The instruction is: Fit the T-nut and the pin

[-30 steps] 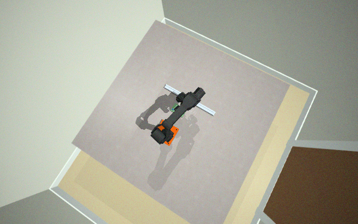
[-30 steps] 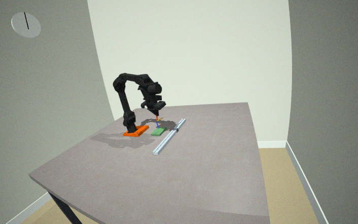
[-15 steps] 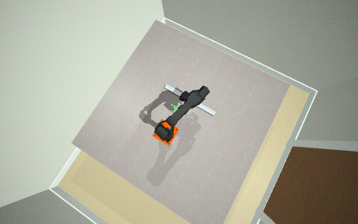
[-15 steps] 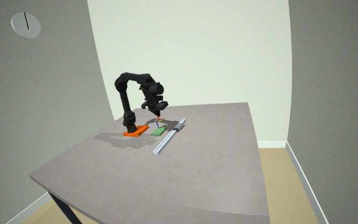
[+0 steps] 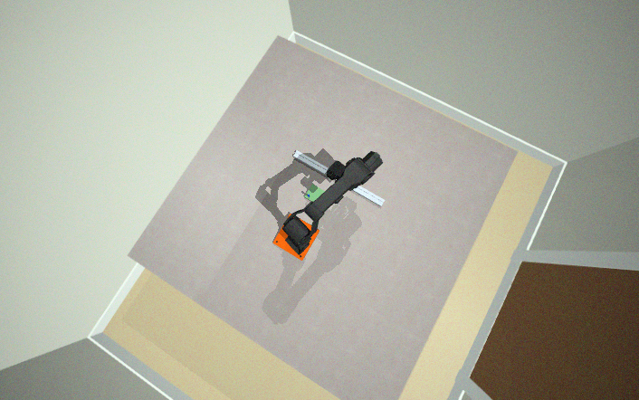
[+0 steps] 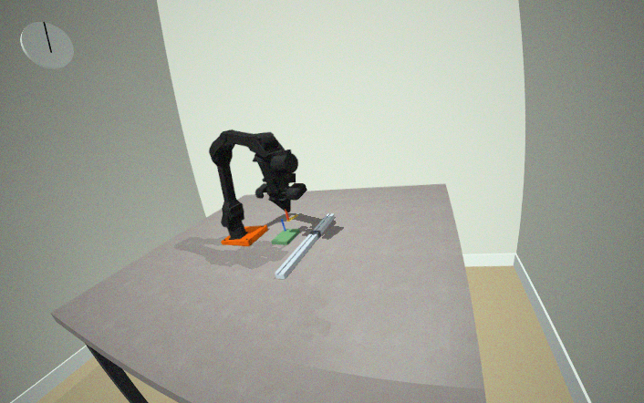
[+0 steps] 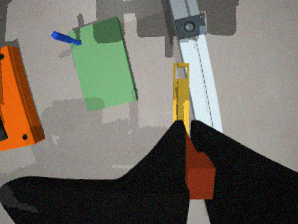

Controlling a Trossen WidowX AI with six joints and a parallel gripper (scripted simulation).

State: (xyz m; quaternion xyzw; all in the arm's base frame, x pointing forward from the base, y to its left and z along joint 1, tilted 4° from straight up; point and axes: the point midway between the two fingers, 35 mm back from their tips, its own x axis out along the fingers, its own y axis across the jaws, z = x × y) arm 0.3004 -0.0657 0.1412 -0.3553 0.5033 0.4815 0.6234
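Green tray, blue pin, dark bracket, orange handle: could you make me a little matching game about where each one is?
1. green tray
2. blue pin
3. dark bracket
4. orange handle

A. gripped by the claw
B. mounted on the aluminum rail
C. standing in the tray, leaning
D. on the table between the robot's orange base and the rail

Pairs: 1-D, 2-C, 3-B, 4-A

1 T-nut (image 6: pixel 292 218) (image 7: pixel 181 95), 1 rail (image 5: pixel 370 195) (image 6: pixel 299 256) (image 7: pixel 204 85), 1 brkt (image 6: pixel 316 233) (image 7: pixel 190 26), 1 pin (image 6: pixel 284 225) (image 7: pixel 66 38), 1 grn tray (image 5: pixel 315 194) (image 6: pixel 285 236) (image 7: pixel 104 70).
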